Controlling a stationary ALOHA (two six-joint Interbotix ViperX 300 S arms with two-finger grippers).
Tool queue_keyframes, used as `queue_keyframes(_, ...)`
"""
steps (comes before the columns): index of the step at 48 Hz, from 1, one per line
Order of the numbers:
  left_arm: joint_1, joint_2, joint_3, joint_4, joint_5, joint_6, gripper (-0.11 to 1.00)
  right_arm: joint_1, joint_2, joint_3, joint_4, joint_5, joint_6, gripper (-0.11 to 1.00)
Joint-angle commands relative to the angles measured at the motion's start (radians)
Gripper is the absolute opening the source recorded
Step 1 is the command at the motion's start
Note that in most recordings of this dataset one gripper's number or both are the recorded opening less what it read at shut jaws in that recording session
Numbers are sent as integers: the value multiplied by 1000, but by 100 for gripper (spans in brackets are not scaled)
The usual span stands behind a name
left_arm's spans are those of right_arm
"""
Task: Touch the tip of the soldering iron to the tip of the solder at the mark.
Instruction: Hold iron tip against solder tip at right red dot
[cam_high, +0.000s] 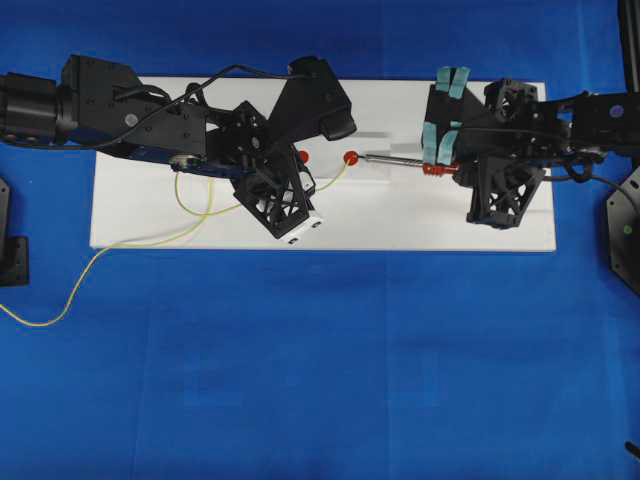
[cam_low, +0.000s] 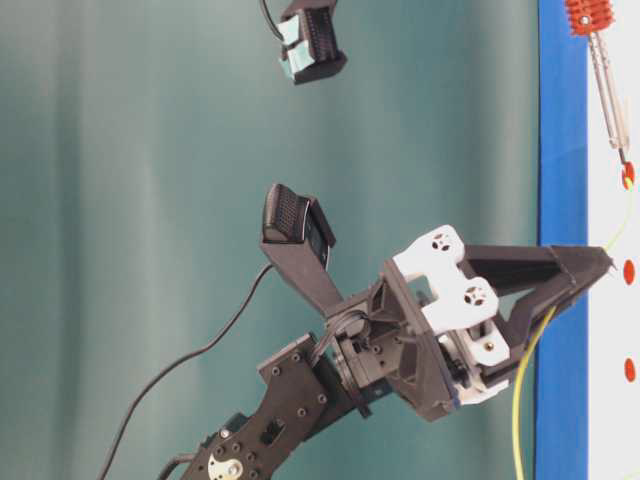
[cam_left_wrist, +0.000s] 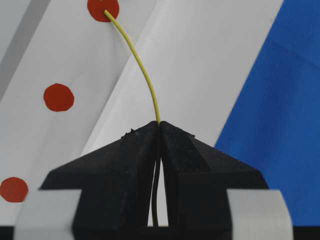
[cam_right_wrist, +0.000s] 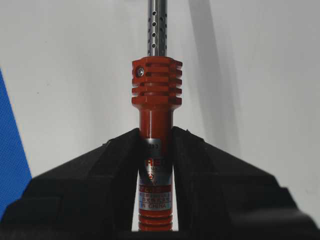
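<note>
Right gripper (cam_right_wrist: 156, 150): two black wedge-shaped fingers (cam_right_wrist: 90, 180) clamped on either side of slim orange-red ribbed handle of soldering iron (cam_right_wrist: 156, 115). Handle upright in frame, pointing away from camera. Silver label band with small print between fingers. Ribbed collar with small screw just beyond fingertips. Silver perforated metal shaft runs on from collar, cut off at top edge; tip out of frame. White flat board (cam_right_wrist: 70, 75) beneath. Blue cloth (cam_right_wrist: 9, 150) strip at left edge
</note>
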Motion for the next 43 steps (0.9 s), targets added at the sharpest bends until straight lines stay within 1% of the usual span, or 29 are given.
queue_keyframes(1, 3, -17, -25, 0, -3, 2, 2, 3, -3, -26, 3, -6, -2, 6)
queue_keyframes(43, 3, -14, -34, -2, -9, 3, 2, 3, 0, -29, 3, -9, 0, 6)
